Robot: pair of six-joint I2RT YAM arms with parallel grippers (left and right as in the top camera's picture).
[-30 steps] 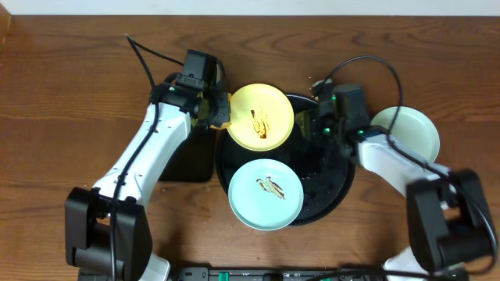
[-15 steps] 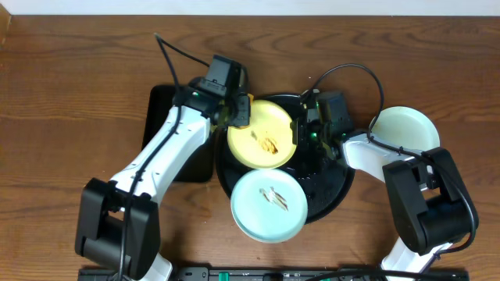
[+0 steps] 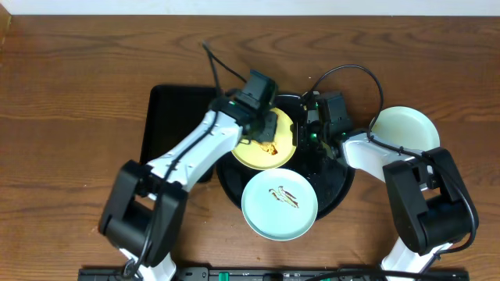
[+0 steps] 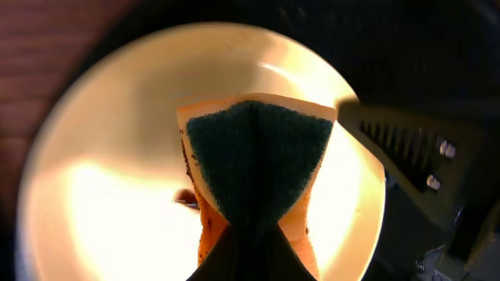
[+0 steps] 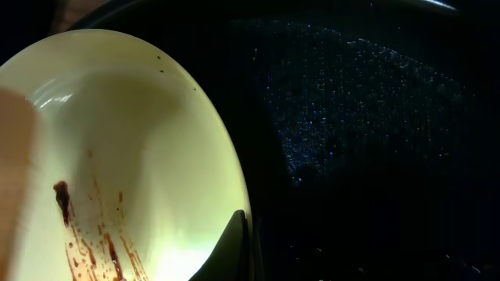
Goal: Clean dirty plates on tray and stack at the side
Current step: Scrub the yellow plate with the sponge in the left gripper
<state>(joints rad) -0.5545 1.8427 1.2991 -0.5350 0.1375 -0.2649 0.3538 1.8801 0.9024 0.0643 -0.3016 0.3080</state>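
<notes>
The left gripper (image 4: pixel 250 238) is clamped on a sponge (image 4: pixel 254 156), whose dark green scouring face bulges past the fingertips and presses onto the middle of the yellow plate (image 4: pixel 117 195); bare plate shows on all sides of the sponge out to the rim; the right gripper (image 5: pixel 242 234) has its fingers pinched together on that plate's rim at the side across from the left arm, with brown streaks (image 5: pixel 86 234) in the bowl just inboard of the tips; outboard of them lies the wet floor of the round black tray (image 5: pixel 375 117); nearer the robot than both grippers, a streaked mint plate (image 3: pixel 280 204) overhangs the tray's front rim; a plain mint plate (image 3: pixel 404 131) sits on the tabletop (image 3: pixel 70 94) outside the right fingers, off the tray; the rectangular black tray (image 3: pixel 168 125) lies beyond the left arm.
</notes>
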